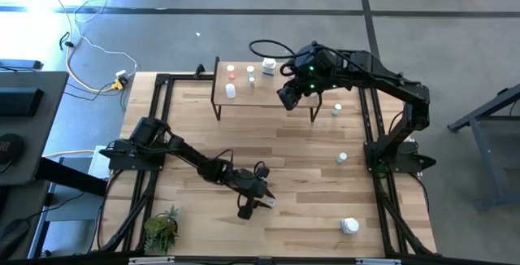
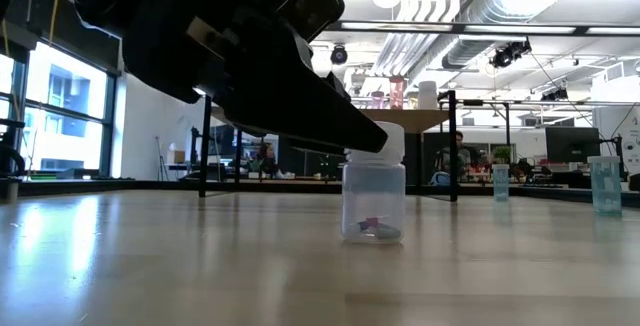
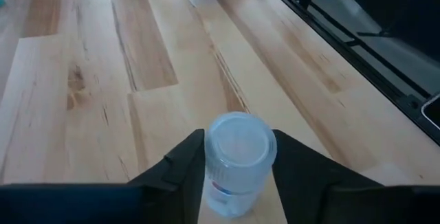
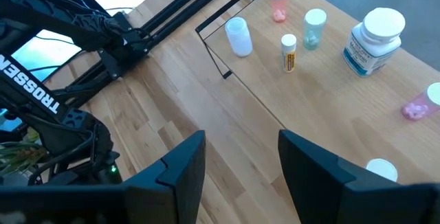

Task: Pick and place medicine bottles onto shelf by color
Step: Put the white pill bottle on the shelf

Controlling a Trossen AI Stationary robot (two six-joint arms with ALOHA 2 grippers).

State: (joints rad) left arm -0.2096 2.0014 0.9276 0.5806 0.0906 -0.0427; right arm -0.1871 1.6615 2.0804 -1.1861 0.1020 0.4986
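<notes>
A: Step in hand, by my reading: pick. The desk point(image 1: 309, 147) carries the shelf point(image 1: 286, 89) at its far edge; several bottles already stand on the shelf, others are scattered toward the right side of the desk.

B: Arms?

A: The left end effector point(image 1: 258, 204) is low over the near middle of the desk, its fingers point(image 3: 180, 162) on either side of a small white-capped bottle point(image 3: 236, 162). They look close on its sides; whether they actually pinch it, I cannot tell. The bottle stands upright on the desk in the low view.

B: And the right?

A: The right end effector point(image 4: 240, 162) hovers over the shelf's right part, jaws spread, nothing between them.

B: Next move?

A: Judgement: confirm the squeeze, lift straight up, then carry across the open middle of the desk to the shelf and set down beside caps of like colour.

B: Clearances?

A: The middle planks are free. Risks: the right arm crowds the shelf's right end, the shelf's front edge must be cleared, and the standing bottles sit close together. A larger bottle point(image 1: 350, 226) sits well apart, near the front right.
</notes>
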